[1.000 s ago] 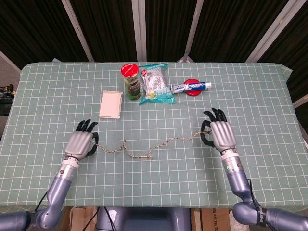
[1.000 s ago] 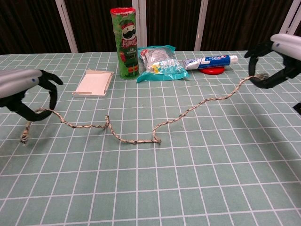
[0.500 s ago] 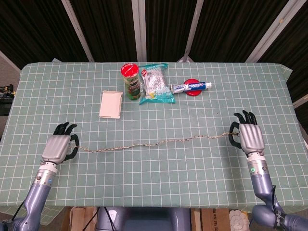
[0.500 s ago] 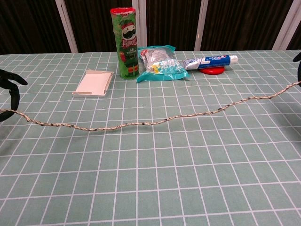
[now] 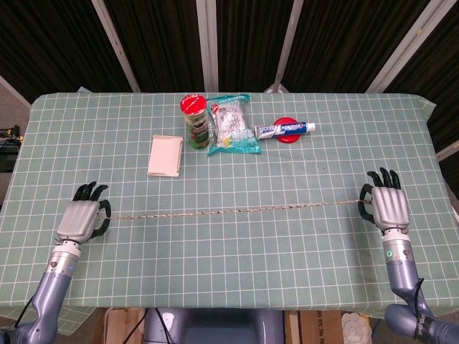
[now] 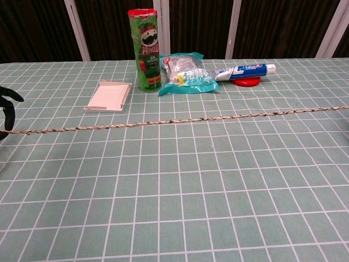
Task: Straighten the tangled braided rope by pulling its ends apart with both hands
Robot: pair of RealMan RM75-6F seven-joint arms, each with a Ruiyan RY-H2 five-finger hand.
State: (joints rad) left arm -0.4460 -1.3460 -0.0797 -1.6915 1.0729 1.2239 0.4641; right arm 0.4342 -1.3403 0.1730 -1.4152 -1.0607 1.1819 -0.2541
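Speckled beige braided rope [image 5: 237, 210] stretched straight across the table, left robot hand [image 5: 80, 219] and right robot hand [image 5: 388, 207] each pinched an end near opposite side edges.

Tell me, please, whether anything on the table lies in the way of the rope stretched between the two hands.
Nothing visible does. The rope runs nearly straight from the left hand to the right hand; the white box and chips can sit beyond it.

Silver-backed left hand [image 5: 81, 217] and right hand [image 5: 388, 206] with black fingers; blue-grey forearms (right wrist with small green light)
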